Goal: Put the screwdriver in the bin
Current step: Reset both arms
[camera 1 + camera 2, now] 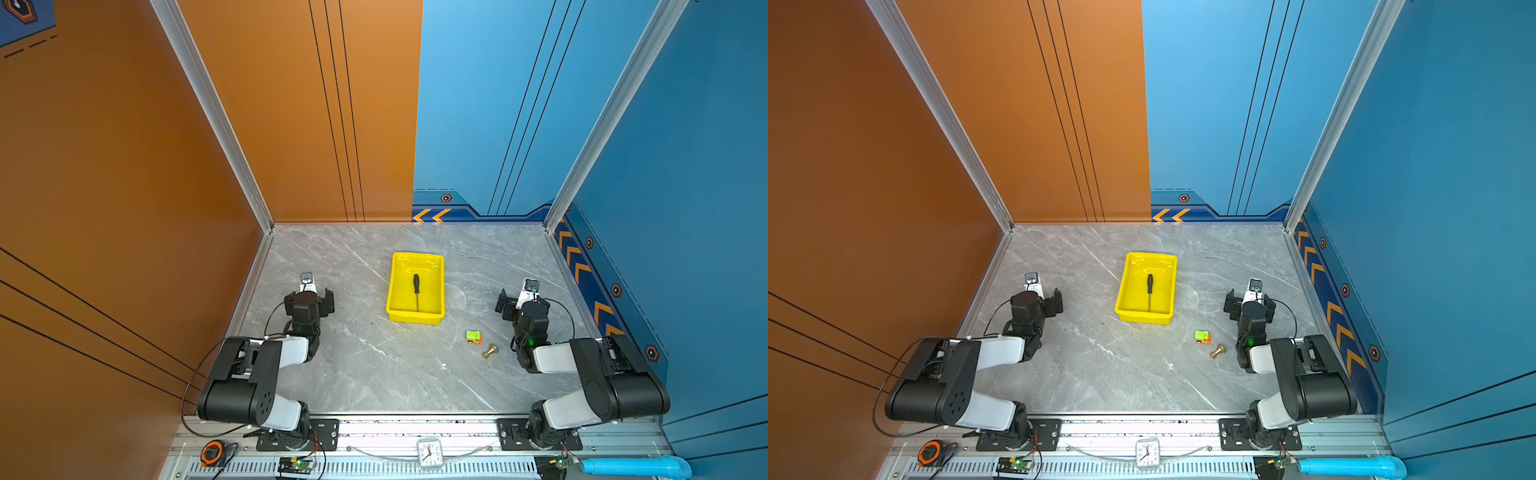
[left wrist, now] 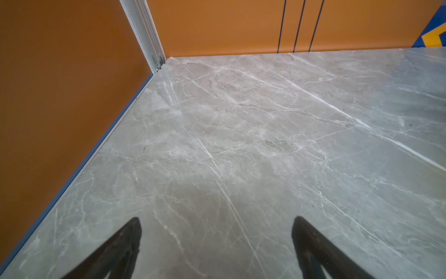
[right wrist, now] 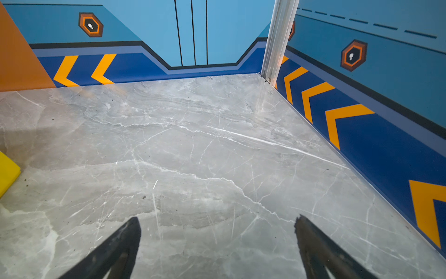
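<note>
The screwdriver [image 1: 416,291] [image 1: 1150,289], black handle and thin silver shaft, lies inside the yellow bin [image 1: 395,286] [image 1: 1128,307] in both top views, handle toward the back wall. A corner of the bin [image 3: 7,172] shows in the right wrist view. My left gripper [image 1: 309,300] [image 1: 1045,300] [image 2: 217,221] is far to the left of the bin, open, with only bare marble between its fingers. On the bin's other side my right gripper [image 1: 519,301] [image 1: 1250,302] [image 3: 217,221] stands open and holds nothing. Both are low over the table.
A small green-and-orange toy car [image 1: 473,336] [image 1: 1202,336] and a brass fitting [image 1: 490,351] [image 1: 1217,351] lie on the marble table [image 1: 374,365] in front of the bin, near the right arm. Orange and blue walls enclose three sides.
</note>
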You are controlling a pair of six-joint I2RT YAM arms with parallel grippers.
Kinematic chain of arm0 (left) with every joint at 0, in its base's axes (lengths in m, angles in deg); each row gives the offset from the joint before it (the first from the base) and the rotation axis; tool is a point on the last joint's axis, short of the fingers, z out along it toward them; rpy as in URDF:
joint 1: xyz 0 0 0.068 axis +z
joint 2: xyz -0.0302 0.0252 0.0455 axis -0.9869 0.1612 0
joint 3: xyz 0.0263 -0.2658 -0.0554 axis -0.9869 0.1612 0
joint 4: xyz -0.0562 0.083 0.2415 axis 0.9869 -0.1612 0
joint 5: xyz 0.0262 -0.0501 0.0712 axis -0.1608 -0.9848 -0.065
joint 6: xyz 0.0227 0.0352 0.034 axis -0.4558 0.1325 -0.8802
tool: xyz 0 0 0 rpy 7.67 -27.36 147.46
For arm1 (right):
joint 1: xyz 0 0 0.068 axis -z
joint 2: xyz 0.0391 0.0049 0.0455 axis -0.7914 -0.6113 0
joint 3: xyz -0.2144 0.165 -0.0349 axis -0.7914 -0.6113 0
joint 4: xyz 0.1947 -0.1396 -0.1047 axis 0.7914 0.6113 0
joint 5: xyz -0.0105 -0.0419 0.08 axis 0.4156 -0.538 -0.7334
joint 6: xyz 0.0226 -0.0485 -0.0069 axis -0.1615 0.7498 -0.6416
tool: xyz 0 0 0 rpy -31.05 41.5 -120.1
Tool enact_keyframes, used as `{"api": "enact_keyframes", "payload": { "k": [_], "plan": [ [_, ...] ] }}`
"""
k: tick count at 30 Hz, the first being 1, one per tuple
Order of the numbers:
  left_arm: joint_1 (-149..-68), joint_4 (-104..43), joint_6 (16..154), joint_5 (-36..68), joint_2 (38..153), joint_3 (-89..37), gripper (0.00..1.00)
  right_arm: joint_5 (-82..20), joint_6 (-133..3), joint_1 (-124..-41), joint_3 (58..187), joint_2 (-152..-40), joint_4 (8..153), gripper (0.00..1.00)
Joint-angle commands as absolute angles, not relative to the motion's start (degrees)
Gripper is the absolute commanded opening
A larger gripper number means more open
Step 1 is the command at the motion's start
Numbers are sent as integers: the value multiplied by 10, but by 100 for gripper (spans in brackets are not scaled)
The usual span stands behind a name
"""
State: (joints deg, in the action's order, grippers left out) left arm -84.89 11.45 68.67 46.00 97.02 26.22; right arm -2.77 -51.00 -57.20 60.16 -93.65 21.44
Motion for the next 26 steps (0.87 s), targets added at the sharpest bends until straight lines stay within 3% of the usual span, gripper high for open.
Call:
{"api": "enact_keyframes", "payload": {
  "k": [1,4,26],
  "plan": [
    [-846,158,677,445,993,253,98,-21,-497,-575,620,-965,184,100],
    [-844,203,674,441,1018,262,98,-4,-506,-576,658,-961,264,100],
    [-846,195,663,409,1015,261,98,-22,-518,-560,664,-964,272,100]
  ]
}}
